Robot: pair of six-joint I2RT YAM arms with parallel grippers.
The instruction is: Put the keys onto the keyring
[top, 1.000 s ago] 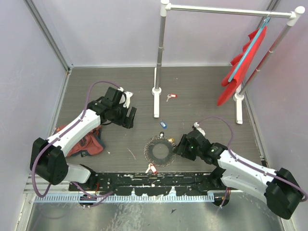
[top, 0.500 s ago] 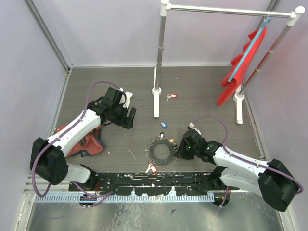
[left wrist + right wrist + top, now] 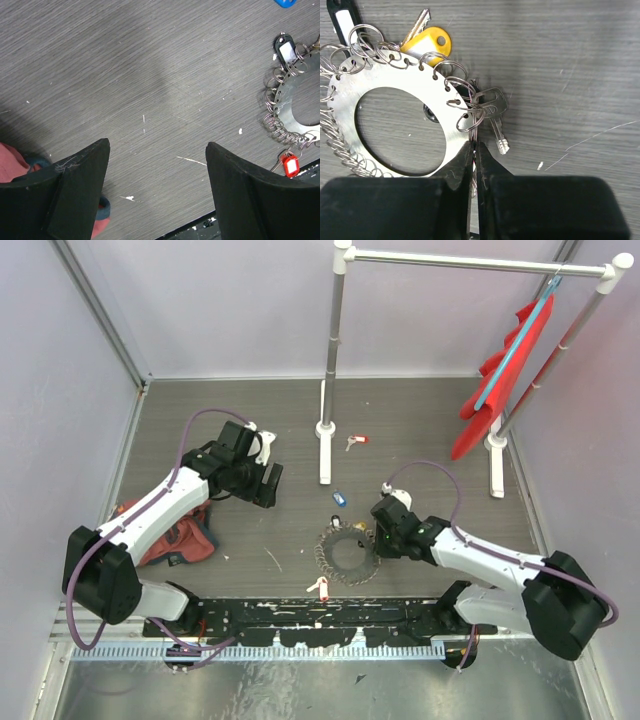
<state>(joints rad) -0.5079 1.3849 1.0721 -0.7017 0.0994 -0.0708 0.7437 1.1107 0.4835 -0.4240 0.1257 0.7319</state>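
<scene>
The keyring (image 3: 390,75) is a flat silver disc with a round hole, its rim lined with small wire rings. My right gripper (image 3: 474,145) is shut on one wire ring at the disc's right edge, beside a plain silver key (image 3: 496,112). A yellow-headed key (image 3: 427,42) and a black tag (image 3: 340,15) hang at the disc's far side. From above, the right gripper (image 3: 372,536) touches the keyring (image 3: 347,553). A red key (image 3: 320,587) lies by its near edge, a blue key (image 3: 339,498) and another red key (image 3: 356,441) farther back. My left gripper (image 3: 268,485) hovers open over bare table, empty (image 3: 157,145).
A metal rack (image 3: 328,360) stands at the back with a red cloth on a hanger (image 3: 505,365) at its right end. A red crumpled cloth (image 3: 175,535) lies by the left arm. A black rail (image 3: 330,615) runs along the near edge.
My right gripper has moved in and shut on a wire ring at the keyring's right edge. The keyring has slid a little to the right. The left arm has not moved.
</scene>
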